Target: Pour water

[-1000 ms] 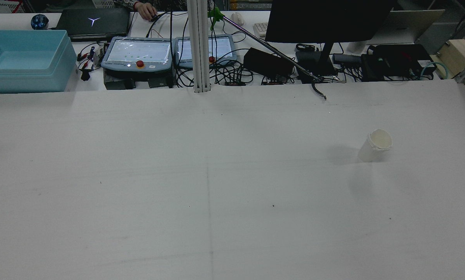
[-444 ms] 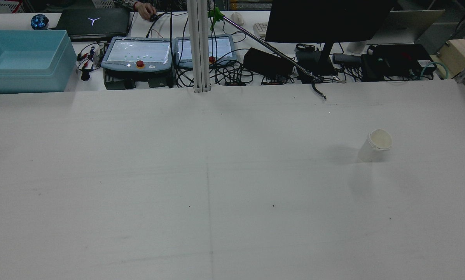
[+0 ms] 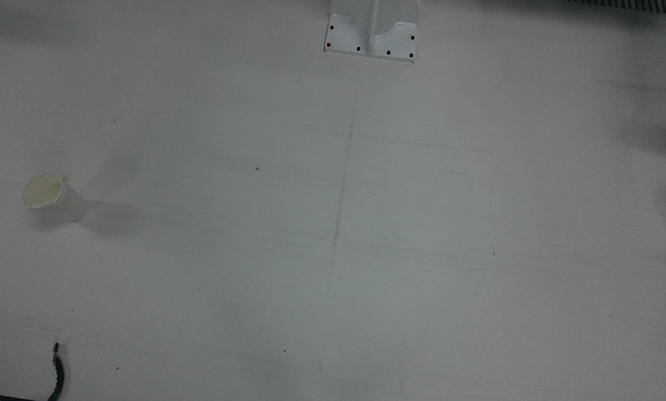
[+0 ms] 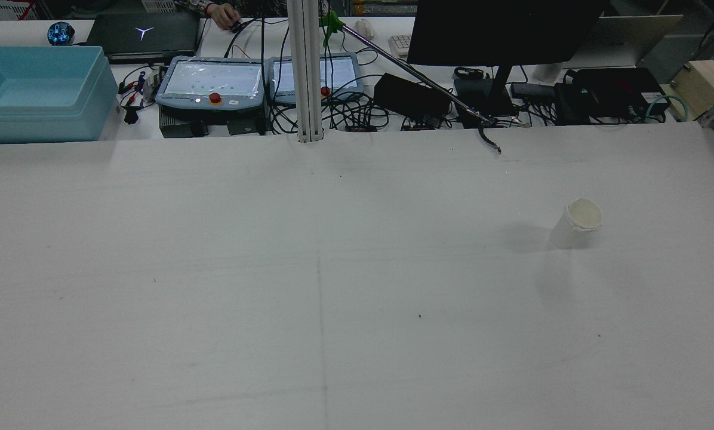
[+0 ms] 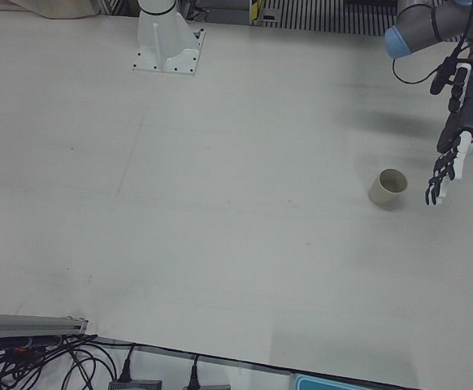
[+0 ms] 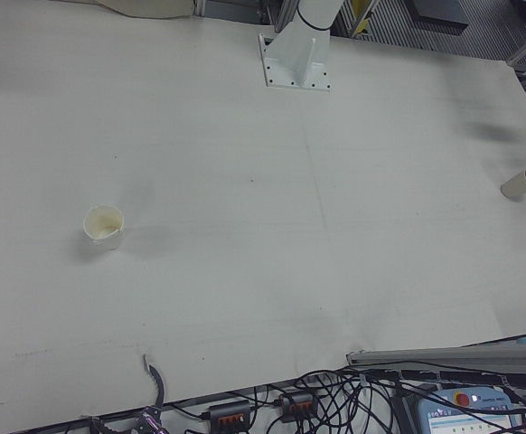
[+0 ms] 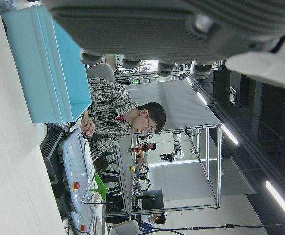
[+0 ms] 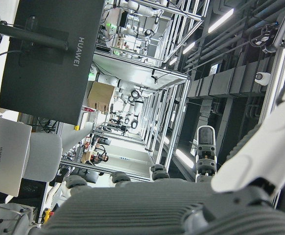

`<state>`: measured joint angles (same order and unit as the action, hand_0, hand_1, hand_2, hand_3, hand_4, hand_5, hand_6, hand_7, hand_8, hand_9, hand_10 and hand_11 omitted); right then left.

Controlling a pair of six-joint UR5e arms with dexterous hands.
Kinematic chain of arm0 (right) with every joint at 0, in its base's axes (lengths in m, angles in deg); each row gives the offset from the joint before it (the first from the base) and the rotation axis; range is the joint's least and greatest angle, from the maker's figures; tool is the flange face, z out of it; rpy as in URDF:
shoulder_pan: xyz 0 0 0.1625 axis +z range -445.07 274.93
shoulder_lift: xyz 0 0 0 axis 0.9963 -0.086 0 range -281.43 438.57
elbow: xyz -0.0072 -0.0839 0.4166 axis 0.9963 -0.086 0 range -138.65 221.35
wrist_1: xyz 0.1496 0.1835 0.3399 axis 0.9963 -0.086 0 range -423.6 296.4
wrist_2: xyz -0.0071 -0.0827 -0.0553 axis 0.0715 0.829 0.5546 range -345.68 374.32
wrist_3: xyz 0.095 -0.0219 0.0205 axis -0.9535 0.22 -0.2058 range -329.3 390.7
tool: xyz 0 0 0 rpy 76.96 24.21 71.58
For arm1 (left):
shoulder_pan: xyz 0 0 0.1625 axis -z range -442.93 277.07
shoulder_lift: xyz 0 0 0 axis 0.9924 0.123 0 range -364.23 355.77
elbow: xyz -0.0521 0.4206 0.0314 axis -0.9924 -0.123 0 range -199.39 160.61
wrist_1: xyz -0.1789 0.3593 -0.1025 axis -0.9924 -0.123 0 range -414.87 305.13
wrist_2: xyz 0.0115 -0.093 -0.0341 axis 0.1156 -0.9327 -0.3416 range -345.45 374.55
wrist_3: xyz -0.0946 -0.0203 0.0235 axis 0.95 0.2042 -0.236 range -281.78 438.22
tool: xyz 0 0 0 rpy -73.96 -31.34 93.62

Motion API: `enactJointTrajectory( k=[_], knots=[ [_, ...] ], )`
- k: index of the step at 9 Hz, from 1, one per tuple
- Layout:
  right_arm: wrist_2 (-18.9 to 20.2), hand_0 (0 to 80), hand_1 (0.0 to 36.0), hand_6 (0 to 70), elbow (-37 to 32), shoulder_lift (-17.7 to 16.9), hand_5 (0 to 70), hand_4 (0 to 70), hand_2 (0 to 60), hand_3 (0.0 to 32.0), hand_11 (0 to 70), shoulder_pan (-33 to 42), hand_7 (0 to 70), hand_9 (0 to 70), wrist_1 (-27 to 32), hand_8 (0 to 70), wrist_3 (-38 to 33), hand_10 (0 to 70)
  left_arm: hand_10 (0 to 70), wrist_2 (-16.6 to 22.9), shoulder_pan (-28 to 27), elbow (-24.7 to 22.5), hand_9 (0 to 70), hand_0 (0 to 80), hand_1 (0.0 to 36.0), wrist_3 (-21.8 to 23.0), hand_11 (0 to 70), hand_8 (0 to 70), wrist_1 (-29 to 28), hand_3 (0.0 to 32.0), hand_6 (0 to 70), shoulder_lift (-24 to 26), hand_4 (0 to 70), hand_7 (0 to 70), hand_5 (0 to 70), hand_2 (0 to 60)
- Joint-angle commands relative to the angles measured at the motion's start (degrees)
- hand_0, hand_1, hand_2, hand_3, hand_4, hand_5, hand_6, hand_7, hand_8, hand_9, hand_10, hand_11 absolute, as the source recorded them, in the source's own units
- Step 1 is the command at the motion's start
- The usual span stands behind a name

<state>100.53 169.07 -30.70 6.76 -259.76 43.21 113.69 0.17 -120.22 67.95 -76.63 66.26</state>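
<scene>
Essentially nothing has changed in the rear view over the last second: white cup (image 4: 576, 223) unmoved at right. Tan cup (image 5: 388, 188) stands far left, left hand (image 5: 451, 158) beside it, fingers apart, empty. We cannot tell the right hand's state. Grasp not started.

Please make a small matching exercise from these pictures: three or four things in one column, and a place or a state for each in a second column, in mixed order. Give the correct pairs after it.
Things:
1. white cup
2. tan cup
3. left hand
4. blue bin

Places or states:
a. open, hanging above the table beside a cup
b. upright on the half of the table before the right arm
c. on the operators' desk past the table's far edge
d. upright on the half before the left arm

Pairs: 1-b, 2-d, 3-a, 4-c
</scene>
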Motion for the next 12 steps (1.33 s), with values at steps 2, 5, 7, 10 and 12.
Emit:
enactJointTrajectory(
  k=[2, 5, 7, 10, 12],
  knots=[
    [2.3, 39.0, 8.2, 2.6, -1.3, 0.7, 49.4, 2.2, 14.6, 1.0, 1.3, -5.4, 12.5, 2.1, 0.2, 0.7, 1.0, 0.4, 0.0, -1.8, -0.1, 20.6, 0.0, 0.0, 0.0, -10.0, 0.0, 0.0, -18.6, 26.2, 0.0, -0.5, 6.1, 6.8, 0.0, 0.0],
    [2.5, 46.3, 13.4, 23.2, -1.4, 0.8, 70.0, 20.3, 28.7, 0.0, 8.4, -10.2, 39.3, 17.5, 0.1, 11.9, 1.1, 5.3, 0.0, 2.2, -1.0, 24.5, 0.2, 40.1, 1.2, -22.0, 0.0, 0.0, -21.0, 20.4, 0.0, 0.0, 8.0, 8.0, 0.0, 0.0],
    [2.5, 46.0, 11.7, 39.5, -1.8, 0.8, 70.0, 25.6, 31.0, 0.0, 25.1, -11.0, 64.0, 38.6, 0.0, 26.7, 2.2, 16.9, 0.6, 4.7, -2.6, 24.5, 0.3, 44.9, 4.9, -28.6, 2.0, 0.0, -21.0, 22.6, 0.0, 0.4, 6.9, 8.7, 0.0, 0.0],
    [2.5, 45.6, 10.5, 39.4, -1.9, 1.0, 70.0, 24.5, 28.7, 0.0, 25.0, -11.4, 62.8, 38.3, 0.0, 26.6, 2.9, 17.0, 0.0, 4.1, -8.9, 30.0, 0.6, 46.9, 7.7, -32.8, 1.3, 0.0, -17.2, 15.8, 0.0, 8.0, 10.7, 10.2, 0.0, 1.4],
    [2.5, 45.7, 10.3, 38.1, -1.8, 1.0, 70.0, 23.5, 27.6, 0.0, 23.8, -11.3, 60.2, 37.0, 0.0, 25.4, 2.9, 16.2, 0.0, 3.1, -10.6, 34.8, 0.5, 45.9, 6.3, -32.7, 0.7, 0.0, -17.4, 14.2, 0.0, 10.9, 11.1, 9.8, 0.0, 3.0]
  ],
)
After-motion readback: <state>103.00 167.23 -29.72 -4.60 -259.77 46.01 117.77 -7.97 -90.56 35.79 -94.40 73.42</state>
